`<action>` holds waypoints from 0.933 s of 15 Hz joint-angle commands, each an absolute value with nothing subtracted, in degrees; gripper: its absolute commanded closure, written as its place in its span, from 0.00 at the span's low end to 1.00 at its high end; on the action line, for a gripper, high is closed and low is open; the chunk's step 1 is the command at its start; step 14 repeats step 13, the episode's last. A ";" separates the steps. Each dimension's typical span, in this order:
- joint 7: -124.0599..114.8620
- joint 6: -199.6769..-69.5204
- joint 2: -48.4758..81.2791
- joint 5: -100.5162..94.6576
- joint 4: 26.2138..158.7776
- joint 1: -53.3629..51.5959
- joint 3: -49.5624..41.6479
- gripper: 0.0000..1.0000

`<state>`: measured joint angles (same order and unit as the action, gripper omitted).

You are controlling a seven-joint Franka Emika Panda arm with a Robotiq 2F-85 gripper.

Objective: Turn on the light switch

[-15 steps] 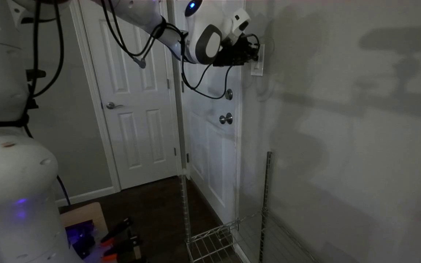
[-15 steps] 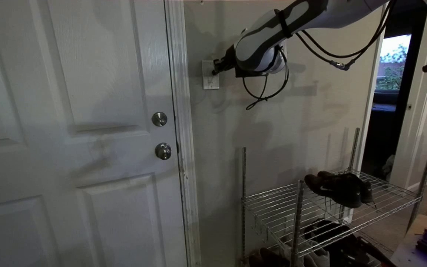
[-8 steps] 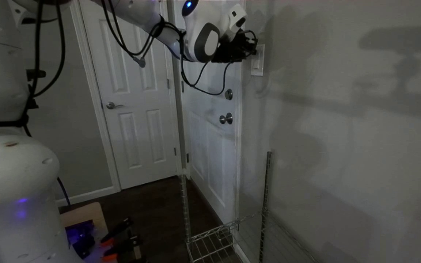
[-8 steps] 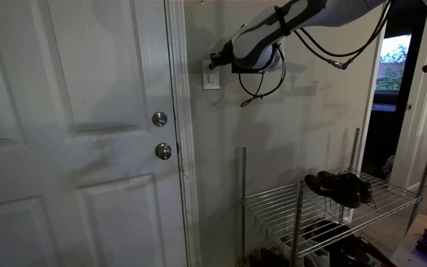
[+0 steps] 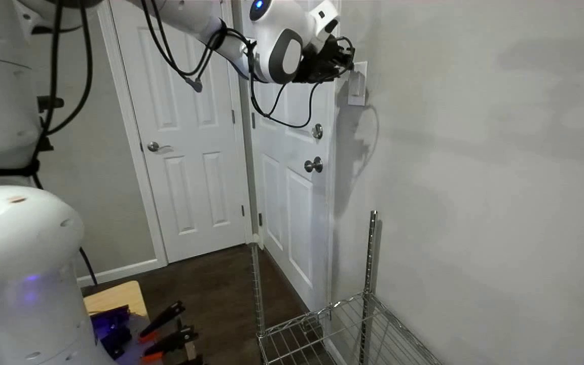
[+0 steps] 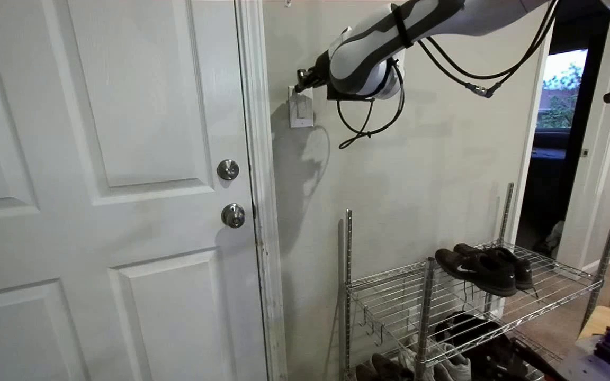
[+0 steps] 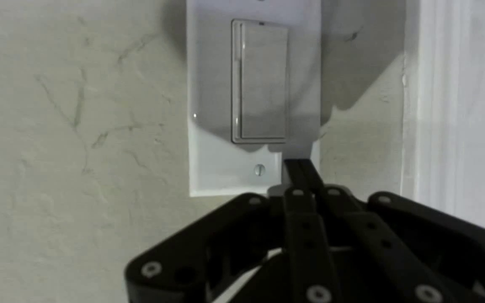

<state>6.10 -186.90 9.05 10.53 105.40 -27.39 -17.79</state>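
The pale painted wall (image 6: 389, 174) has just brightened, suggesting the task is done. On it, right of the white panelled door (image 6: 109, 196), sits the white rectangular light switch (image 6: 301, 111); the black gripper (image 7: 301, 162), closed and empty, is at its door-side corner, contact unclear.

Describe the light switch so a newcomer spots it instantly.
In an exterior view, find the white panelled door, then cross its frame to the wall on the right. The light switch sits there, higher than the deadbolt. Unlike the round metal deadbolt and doorknob, it is a white upright rectangular plate with a flat paddle.
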 commanded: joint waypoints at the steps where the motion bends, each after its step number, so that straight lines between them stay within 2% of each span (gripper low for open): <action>1: 4.66 -188.37 9.41 11.27 105.35 -28.34 -18.75 1.00; 9: 3.08 -188.17 9.30 11.12 105.51 -29.52 -20.28 1.00; 10: 2.93 -188.13 9.33 11.01 105.49 -29.77 -20.62 0.80; 11: 4.20 -186.92 9.07 10.60 105.40 -28.60 -19.38 0.97; 13: 4.11 -186.92 9.07 10.60 105.40 -28.85 -19.69 0.86; 14: 4.11 -186.92 9.07 10.60 105.40 -28.85 -19.69 0.86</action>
